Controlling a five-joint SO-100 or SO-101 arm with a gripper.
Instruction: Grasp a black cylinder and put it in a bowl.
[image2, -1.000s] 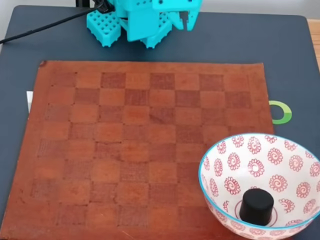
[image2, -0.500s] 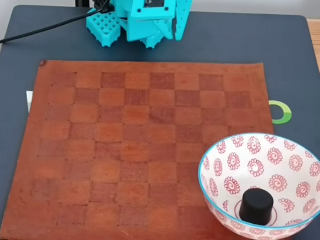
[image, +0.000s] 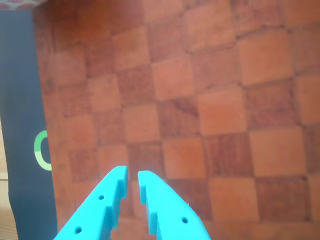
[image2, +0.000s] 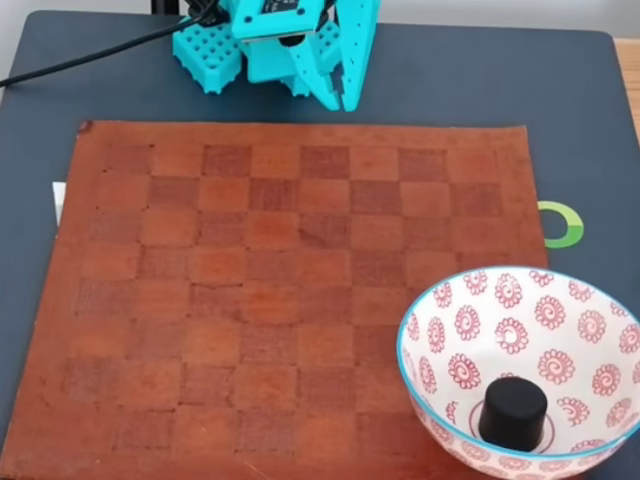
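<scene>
Cylinder first: the black cylinder (image2: 513, 410) stands upright inside the bowl (image2: 424, 378), on the red rings at the bowl's centre, a little toward the near wall as the fixed view shows it. Nothing touches it but the bowl's floor. I judge the task's main work done, since the thing I was meant to deliver sits where it belongs.

Taking the bowl as my landmark, it rests at the near right corner of the checkered leather mat (image2: 250, 300), partly overhanging the mat's right edge onto the dark bench (image2: 580, 120). Just beyond the bowl, on the bench beside the mat's right edge, lies a green ring mark (image2: 565, 225). Far across the mat from the bowl, at the opposite edge, stands my turquoise arm, folded close to its base.

My pincer (image: 133, 175) points down over the mat, well apart from the bowl. Its two turquoise tips stand nearly closed, with only a narrow slit between them, and they hold nothing. In the wrist view I look past them at bare mat squares, with the green ring mark at the left.

What remains, as I judge it, is little: settle the arm at rest. No further grasp seems needed.
</scene>
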